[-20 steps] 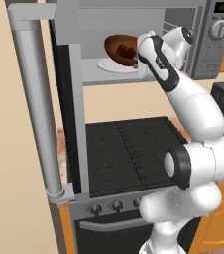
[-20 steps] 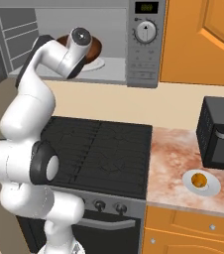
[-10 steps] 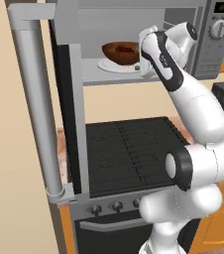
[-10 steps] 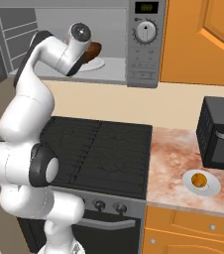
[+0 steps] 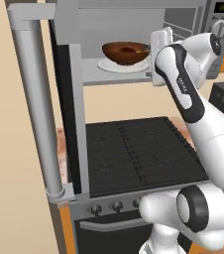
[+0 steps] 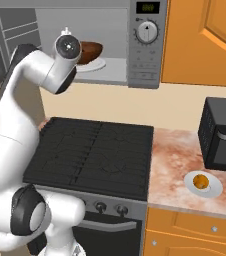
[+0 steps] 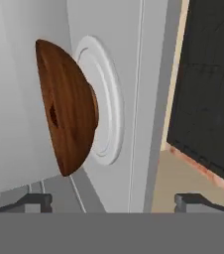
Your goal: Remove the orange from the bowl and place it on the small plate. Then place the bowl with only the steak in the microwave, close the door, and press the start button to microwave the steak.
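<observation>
steak (image 5: 128,49) barely visible inside bowl (image 5: 126,52), arm hiding part of bowl in right base view, door (image 5: 44,99) cut off at top

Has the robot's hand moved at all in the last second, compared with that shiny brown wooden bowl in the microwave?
Yes. The gripper has backed away from the glossy dark-brown bowl, rightward at the silver-grey microwave; the bowl itself settled level on the white turntable.

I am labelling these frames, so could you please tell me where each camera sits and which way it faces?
Left base view: behind the arm on its left, facing forward and down at the open microwave, the bowl on its turntable and the stove; the arm rises at lower right.
Right base view: behind on the right, facing the same microwave and stove, plus the orange on the small plate; the arm rises at lower left.
Hand view: on the hand, rolled sideways, facing the bowl; the end effector fingertips are spread.
Both base views share bowl and stove.
</observation>
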### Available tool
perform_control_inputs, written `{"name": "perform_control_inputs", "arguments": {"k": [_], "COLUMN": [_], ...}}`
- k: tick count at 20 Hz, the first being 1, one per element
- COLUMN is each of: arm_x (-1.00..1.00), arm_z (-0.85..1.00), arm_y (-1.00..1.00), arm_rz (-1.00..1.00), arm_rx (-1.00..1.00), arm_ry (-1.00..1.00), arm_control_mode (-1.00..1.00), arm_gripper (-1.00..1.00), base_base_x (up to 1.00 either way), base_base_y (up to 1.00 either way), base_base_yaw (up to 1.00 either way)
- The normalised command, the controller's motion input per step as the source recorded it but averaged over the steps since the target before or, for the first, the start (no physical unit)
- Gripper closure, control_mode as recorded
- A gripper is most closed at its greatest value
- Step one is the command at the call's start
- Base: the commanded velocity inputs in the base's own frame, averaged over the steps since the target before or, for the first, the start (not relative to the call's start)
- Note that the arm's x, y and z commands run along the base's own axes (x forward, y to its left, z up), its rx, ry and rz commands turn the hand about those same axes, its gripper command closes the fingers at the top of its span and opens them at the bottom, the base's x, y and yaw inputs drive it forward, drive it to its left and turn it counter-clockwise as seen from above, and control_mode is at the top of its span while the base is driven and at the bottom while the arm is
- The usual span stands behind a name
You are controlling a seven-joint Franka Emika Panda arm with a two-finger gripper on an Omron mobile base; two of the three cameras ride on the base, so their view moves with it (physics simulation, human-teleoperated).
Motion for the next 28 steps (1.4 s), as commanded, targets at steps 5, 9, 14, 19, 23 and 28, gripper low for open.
{"name": "perform_control_inputs", "arguments": {"k": [5,9,14,19,23,28], "arm_x": [-0.07,-0.77,-0.72,-0.78,-0.99,-0.85], "arm_z": [-0.98,-0.25,-0.11,-0.44,-0.02,0.0], "arm_y": [0.01,-0.13,0.0,-0.03,0.01,0.17], "arm_rz": [0.0,-0.05,-0.05,0.01,-0.05,-0.11], "arm_rx": [-0.54,-0.53,-0.58,-0.51,-0.51,-0.47], "arm_ry": [-0.02,-0.12,-0.05,-0.29,-0.29,-0.17], "arm_control_mode": [-1.0,-1.0,-1.0,-1.0,-1.0,-1.0], "arm_gripper": [-1.0,-1.0,-1.0,-1.0,-1.0,-1.0], "base_base_x": [0.0,0.0,0.0,0.0,0.0,0.0], "base_base_y": [0.0,0.0,0.0,0.0,0.0,0.0], "base_base_yaw": [0.0,0.0,0.0,0.0,0.0,0.0]}}
